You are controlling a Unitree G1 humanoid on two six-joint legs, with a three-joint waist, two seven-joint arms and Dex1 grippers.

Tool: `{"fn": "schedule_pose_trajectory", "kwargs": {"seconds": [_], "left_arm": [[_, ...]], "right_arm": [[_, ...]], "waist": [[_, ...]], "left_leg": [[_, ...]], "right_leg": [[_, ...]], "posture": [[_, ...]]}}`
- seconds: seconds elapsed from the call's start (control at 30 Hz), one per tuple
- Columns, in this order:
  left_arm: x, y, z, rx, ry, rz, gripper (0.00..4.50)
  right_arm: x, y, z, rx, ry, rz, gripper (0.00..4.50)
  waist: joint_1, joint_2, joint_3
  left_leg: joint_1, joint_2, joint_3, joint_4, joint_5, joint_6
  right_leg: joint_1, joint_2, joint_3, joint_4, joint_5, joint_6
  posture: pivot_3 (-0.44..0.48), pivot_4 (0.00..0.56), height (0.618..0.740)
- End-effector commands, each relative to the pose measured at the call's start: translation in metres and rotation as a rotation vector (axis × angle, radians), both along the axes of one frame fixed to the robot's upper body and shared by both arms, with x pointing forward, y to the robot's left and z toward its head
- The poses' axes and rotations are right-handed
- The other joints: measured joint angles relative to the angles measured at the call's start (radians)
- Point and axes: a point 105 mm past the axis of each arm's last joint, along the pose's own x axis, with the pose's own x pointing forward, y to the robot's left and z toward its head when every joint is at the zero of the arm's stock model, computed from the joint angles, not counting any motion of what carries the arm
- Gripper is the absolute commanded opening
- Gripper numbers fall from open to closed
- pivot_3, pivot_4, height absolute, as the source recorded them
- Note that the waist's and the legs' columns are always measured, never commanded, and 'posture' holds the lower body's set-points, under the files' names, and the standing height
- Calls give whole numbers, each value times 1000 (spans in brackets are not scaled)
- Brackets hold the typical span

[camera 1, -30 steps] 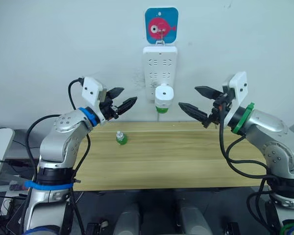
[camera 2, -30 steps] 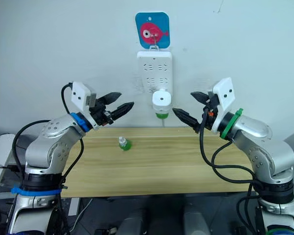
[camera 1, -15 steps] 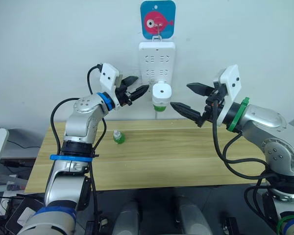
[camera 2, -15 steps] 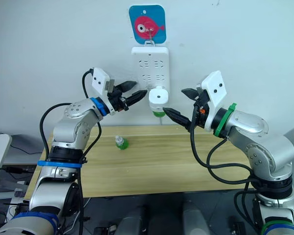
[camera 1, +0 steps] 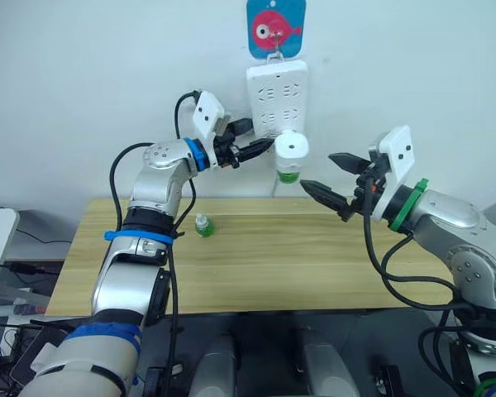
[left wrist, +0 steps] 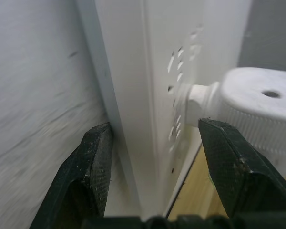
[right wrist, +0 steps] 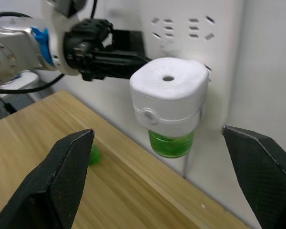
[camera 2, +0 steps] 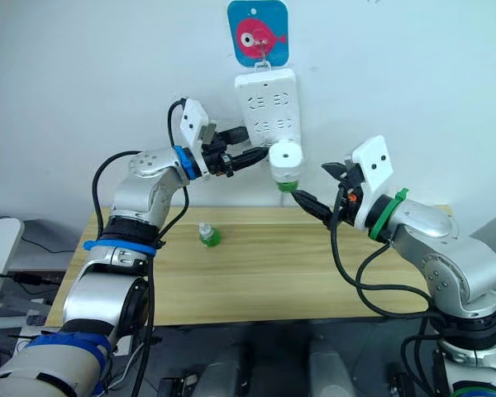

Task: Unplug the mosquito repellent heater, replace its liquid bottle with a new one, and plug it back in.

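The left gripper [camera 1: 252, 142] had moved closer, fingers spread around the white rectangular power strip [camera 1: 275, 99], at 9 o'clock of the small white rounded heater [camera 1: 290, 150]; the right gripper [camera 1: 332, 177] was spread too.

Mosquito repellent heater [right wrist: 169, 96]: white rounded unit, flat top with centre hole, green liquid bottle [right wrist: 171, 143] screwed beneath; plugged into lower edge of wall power strip [camera 1: 276, 99]. Spare green bottle [camera 1: 202, 226]: upright on table, below-left of strip.

Silver arms w/ black cables; blue band left, green right.
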Motion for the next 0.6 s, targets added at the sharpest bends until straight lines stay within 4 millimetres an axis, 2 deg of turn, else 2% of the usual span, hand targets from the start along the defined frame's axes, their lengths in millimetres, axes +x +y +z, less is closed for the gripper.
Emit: {"fn": "schedule_pose_trajectory", "kwargs": {"seconds": [0.03, 0.23, 0.33, 0.43, 0.47, 0.6], "left_arm": [[-8, -10, 11, 25, -49, -83, 2992], [-13, -13, 12, 20, -30, -128, 2992], [-15, -11, 10, 8, -5, -131, 2430], [-14, -9, 9, 4, 11, -122, 1501], [-14, -9, 9, 4, 13, -116, 1358], [-14, -8, 8, 3, 22, -111, 1358]], "right_arm": [[-7, -6, 9, 3, -70, -39, 4500], [-9, -9, 1, 9, -76, -119, 4500], [-7, 2, -1, 7, -112, -152, 4500], [-1, 13, 1, 46, -139, -200, 4500], [1, 19, 3, 64, -152, -212, 4500], [7, 28, 8, 104, -184, -260, 4500]], "waist": [[-5, 0, 1], [-20, 0, 5], [-23, -1, 11], [-25, 0, 14], [-25, 0, 14], [-24, 0, 15]], "left_leg": [[0, 0, 0, 0, 0, 0], [-7, 1, 0, -1, 0, 0], [-7, 1, 0, 1, 0, 0], [-6, 1, 0, 1, 0, 0], [-7, 2, 0, 1, 0, 0], [-7, 2, -1, 0, 0, 0]], "right_leg": [[-1, 0, 0, 2, 0, 0], [-8, 1, 0, 3, 0, 0], [-8, 1, 1, 4, 0, 0], [-8, 1, 0, 5, 0, 0], [-8, 2, 0, 5, 0, 0], [-9, 2, 0, 4, 0, 0]], "posture": [[-170, 295, 740], [-183, 302, 740], [-183, 306, 740], [-183, 306, 740], [-180, 305, 740], [-180, 305, 740]]}}
